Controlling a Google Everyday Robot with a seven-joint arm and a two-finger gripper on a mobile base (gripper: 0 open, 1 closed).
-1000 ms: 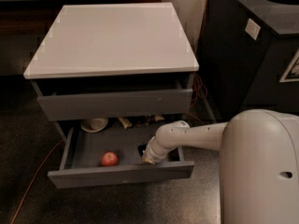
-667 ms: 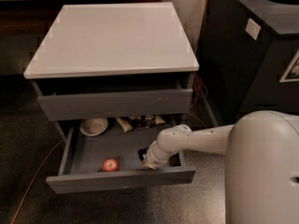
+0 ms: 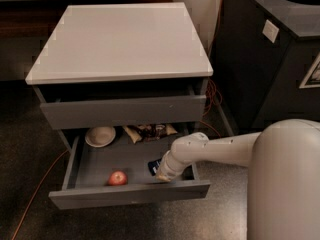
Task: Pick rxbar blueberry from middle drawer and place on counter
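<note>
The middle drawer [image 3: 129, 195] stands pulled out below the glossy white counter [image 3: 122, 39]. The rxbar blueberry [image 3: 154, 166], a small dark blue bar, lies on the drawer floor at the right, partly hidden by my arm. My gripper [image 3: 163, 175] reaches down into the drawer right beside the bar, at its right edge. My white arm comes in from the lower right.
A red apple [image 3: 118, 178] lies at the drawer's front left. A white bowl [image 3: 100, 135] and brown snack bags [image 3: 149, 131] sit at the drawer's back. The top drawer [image 3: 122, 111] is slightly open. A black bin [image 3: 280, 39] stands at the right. An orange cable runs on the floor.
The drawer has slid further out toward me. My gripper has stayed low inside it near the bar, and the bowl and snack bags show more.
</note>
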